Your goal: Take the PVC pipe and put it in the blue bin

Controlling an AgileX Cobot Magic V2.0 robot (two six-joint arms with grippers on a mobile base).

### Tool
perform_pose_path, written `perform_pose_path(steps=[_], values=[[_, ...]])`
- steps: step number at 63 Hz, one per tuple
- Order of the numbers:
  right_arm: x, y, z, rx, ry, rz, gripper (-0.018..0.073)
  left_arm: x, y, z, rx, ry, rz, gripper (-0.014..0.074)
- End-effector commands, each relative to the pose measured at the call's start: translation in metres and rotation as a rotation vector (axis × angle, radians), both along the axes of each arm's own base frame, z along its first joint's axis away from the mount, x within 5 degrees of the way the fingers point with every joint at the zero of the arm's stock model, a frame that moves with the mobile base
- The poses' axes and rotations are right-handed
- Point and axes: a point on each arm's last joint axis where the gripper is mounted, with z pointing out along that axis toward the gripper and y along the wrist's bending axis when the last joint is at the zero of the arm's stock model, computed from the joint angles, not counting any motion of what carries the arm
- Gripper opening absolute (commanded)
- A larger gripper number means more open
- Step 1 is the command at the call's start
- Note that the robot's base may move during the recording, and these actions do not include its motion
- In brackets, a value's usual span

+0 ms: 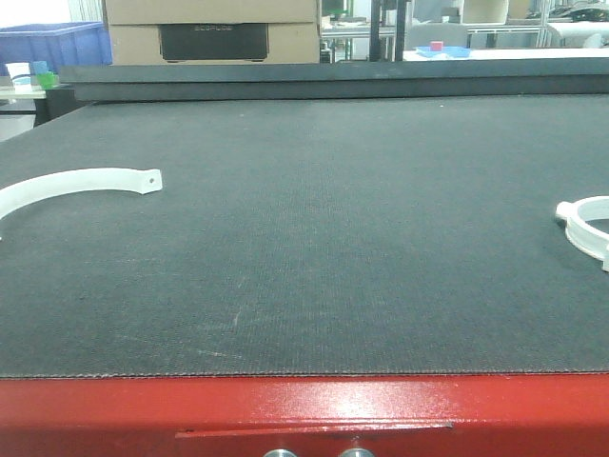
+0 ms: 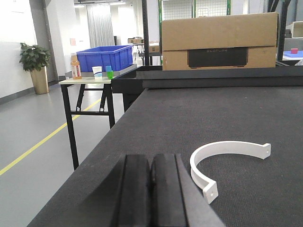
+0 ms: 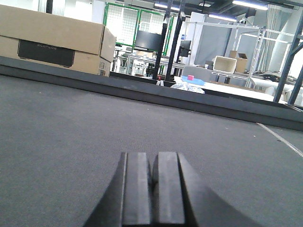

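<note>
Exterior front-facing view: a white curved PVC piece [image 1: 76, 182] is seen lying flat on the dark worktop [image 1: 333, 238] near its left edge. A second white ring-shaped piece [image 1: 585, 224] lies at the right edge and is partly cut off by the frame. The two pieces are well apart. The blue bin [image 1: 52, 43] is located beyond the far left corner of the worktop, to the left of a cardboard box [image 1: 209, 29].

In the left wrist-mounted view, the bin is shown standing on a separate side table [image 2: 85, 81]. The left fingers [image 2: 137, 189] are pressed together with nothing held between them. The curved PVC piece lies just to their right and is not touched.

In the right wrist-mounted view, the right fingers [image 3: 137, 189] are likewise closed on nothing, low over the worktop.
</note>
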Motion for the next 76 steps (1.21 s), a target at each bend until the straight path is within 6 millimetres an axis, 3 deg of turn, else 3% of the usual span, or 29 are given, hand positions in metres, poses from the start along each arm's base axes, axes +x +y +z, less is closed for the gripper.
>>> perform_pose_path(steps=[1, 56, 76], values=[[0.0, 0.0, 0.004, -0.01, -0.021, -0.001, -0.0168, 0.0, 0.0, 0.003, 0.005, -0.018, -0.001, -0.0111], [0.0, 0.0, 0.004, -0.01, -0.021, -0.001, -0.0168, 0.0, 0.0, 0.003, -0.037, -0.028, -0.004, -0.0111], [-0.003, 0.0, 0.016, -0.039, -0.162, -0.005, -0.0168, 0.0, 0.0, 0.004, -0.036, -0.036, -0.005, -0.0111]])
